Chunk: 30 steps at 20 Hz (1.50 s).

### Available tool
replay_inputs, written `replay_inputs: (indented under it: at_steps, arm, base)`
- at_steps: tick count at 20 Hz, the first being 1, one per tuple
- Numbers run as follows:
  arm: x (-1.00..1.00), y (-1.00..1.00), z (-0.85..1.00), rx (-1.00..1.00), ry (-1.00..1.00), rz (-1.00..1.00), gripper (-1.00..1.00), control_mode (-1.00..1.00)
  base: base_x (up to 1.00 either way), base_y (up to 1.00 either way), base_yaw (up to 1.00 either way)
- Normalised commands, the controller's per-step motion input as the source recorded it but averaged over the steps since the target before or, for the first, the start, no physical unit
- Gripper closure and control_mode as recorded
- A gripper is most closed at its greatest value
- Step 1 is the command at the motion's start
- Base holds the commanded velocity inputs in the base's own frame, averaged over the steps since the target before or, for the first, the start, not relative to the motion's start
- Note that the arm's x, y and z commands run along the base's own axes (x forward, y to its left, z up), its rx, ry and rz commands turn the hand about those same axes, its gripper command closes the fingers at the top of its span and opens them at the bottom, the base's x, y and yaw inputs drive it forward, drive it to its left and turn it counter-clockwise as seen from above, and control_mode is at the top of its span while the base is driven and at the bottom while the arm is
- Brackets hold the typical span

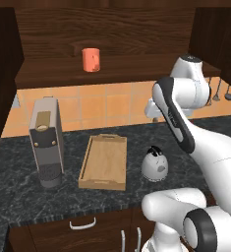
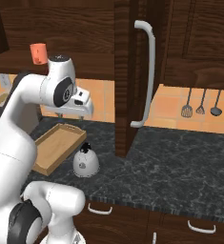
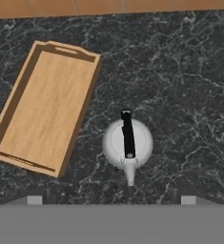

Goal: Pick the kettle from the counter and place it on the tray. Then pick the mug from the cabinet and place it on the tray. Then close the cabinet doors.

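My tool hangs high above the surface, over the kettle. In the hand view its tips stand far apart at the bottom edge, spread wide with nothing between them, and the kettle sits between and above them, handle running straight up the picture and spout toward the bottom.

The kettle stands upright on the dark speckled stone, just beside the long right rim of the tray but apart from it; a strip of bare stone shows between them in the hand view. The tray lies flat with nothing in it. To its left stands a tall grey coffee machine, close to the tray's other long side.

Right of the kettle the stone runs bare up to the open cabinet door, which juts out edge-on over the surface, its silver bar handle facing right. The mug stands upright on the shelf of the cabinet, above the tray. Utensils hang on the tiled wall farther right.
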Motion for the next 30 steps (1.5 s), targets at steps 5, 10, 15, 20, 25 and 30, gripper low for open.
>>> replay_inputs:
  at_steps: [5,10,15,20,25,30]
  arm:
    - [-0.39,-0.11,-0.28,0.0,0.0,0.0,-1.0,-1.0]
    - [-0.14,-0.03,-0.26,-0.01,0.05,0.0,-1.0,-1.0]
    - [-0.01,0.0,-0.29,-0.1,0.11,0.0,-1.0,-1.0]
    - [0.14,0.0,-0.28,-0.03,0.0,0.0,-1.0,-1.0]
    - [0.2,-0.02,-0.48,-0.02,0.0,0.04,-1.0,-1.0]
    - [0.16,-0.14,-0.35,0.0,0.0,0.05,-1.0,-1.0]
  base:
    - [0.0,0.0,0.0]
    - [0.0,0.0,0.0]
    - [0.0,0.0,0.0]
    - [0.0,0.0,0.0]
    - [0.0,0.0,0.0]
    - [0.0,0.0,0.0]
